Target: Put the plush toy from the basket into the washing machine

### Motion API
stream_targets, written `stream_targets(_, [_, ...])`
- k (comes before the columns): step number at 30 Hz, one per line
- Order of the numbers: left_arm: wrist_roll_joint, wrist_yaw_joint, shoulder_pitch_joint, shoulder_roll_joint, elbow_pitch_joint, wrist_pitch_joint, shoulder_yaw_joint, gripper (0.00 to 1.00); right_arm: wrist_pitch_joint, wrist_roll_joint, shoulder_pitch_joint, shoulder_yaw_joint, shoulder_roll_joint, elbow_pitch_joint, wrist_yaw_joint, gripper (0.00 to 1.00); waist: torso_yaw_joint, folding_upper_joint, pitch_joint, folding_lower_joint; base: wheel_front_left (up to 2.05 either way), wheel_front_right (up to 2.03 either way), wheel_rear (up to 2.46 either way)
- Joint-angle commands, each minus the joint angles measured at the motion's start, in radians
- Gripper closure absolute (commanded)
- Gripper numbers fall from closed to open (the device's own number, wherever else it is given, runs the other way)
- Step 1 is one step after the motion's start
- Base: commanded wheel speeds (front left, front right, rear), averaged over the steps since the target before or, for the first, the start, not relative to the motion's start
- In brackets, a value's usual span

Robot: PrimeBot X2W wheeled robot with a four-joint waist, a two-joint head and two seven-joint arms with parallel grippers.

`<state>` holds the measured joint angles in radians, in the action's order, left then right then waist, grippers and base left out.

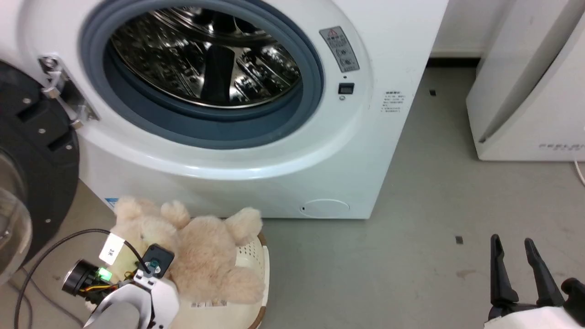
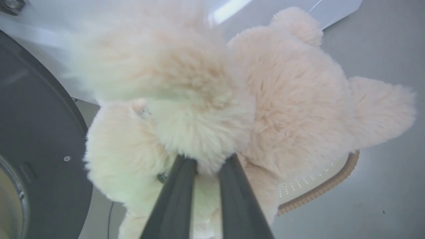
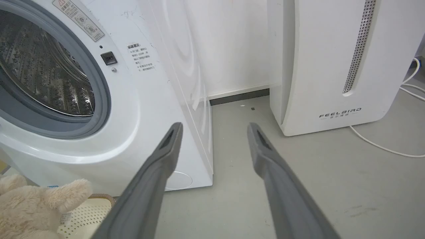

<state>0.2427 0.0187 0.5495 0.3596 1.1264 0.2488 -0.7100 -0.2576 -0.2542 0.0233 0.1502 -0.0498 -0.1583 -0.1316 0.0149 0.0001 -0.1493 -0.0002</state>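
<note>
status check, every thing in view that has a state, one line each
washer door: open, swung to the left
drum: empty
toy: held above basket, fur pinched by left gripper
basket: toy lifted out
left gripper: shut on toy
right gripper: open, empty

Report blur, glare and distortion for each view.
Head view: sharp, with bright glints on the steel drum. Left wrist view: the plush toy is soft and washed out near the lens. Right wrist view: crisp, though edges of the washing machine bow slightly.
</note>
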Motion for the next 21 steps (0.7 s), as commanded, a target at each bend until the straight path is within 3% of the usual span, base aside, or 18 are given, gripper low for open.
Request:
stream_targets(1, [0.010,0.026,-0.021,0.012,-0.070,0.013,0.022,1.00,-0.004,0.007,0.017,0.002,0.000,-0.004,0.001,0.00,0.017,-0.0001,0.026,0.0002,0.00,0.00,0.00])
stream_targets(12, [0.028,0.090,-0.048,0.071,-0.347,0.013,0.112,1.00,-0.004,0.010,0.000,0.002,0.000,0.001,0.001,0.00,0.006,-0.0001,-0.001,0.0002,0.00,0.00,0.00])
stream_targets(21, [0.046,0.149,0.000,0.082,-0.500,0.013,0.238,1.00,-0.004,0.012,-0.040,0.000,0.000,0.011,0.001,0.00,-0.044,-0.0001,-0.085,0.0002,0.00,0.00,0.00])
